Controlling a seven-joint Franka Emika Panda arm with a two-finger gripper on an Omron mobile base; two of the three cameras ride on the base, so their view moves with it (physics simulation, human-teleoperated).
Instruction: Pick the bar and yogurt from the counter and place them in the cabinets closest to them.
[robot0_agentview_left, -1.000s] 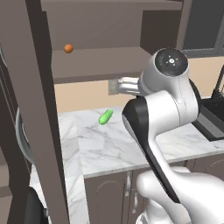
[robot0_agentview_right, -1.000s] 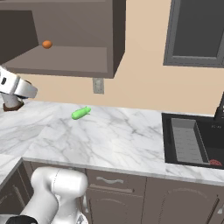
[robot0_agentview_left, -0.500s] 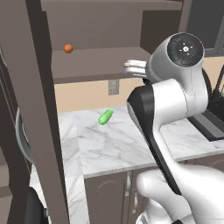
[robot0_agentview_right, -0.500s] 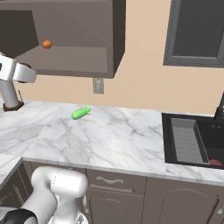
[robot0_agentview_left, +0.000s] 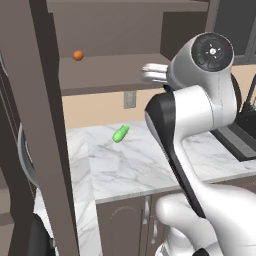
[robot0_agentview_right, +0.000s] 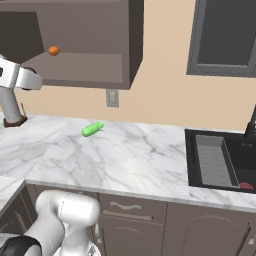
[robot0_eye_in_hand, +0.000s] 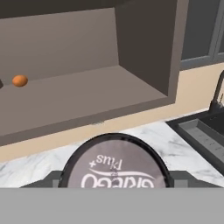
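Your arm has climbed over the last second, from just below to level with the dark grey-brown wall cabinet's shelf (robot0_eye_in_hand: 87, 94). The end effector (robot0_eye_in_hand: 114, 183) is clamped on the squat yogurt cup with the round printed lid (robot0_eye_in_hand: 114, 164), at six o'clock in the hand view. I judge the pick done and the placing ahead.

At ten o'clock a small orange ball (robot0_eye_in_hand: 19, 80) sits well back on the shelf. Bare board lies from eleven to twelve. The shelf's front lip sits just above the lid, so go over it. At one o'clock the cabinet's side wall (robot0_eye_in_hand: 144, 48) closes the bay. At three o'clock lies the dark sink (robot0_eye_in_hand: 205, 135).
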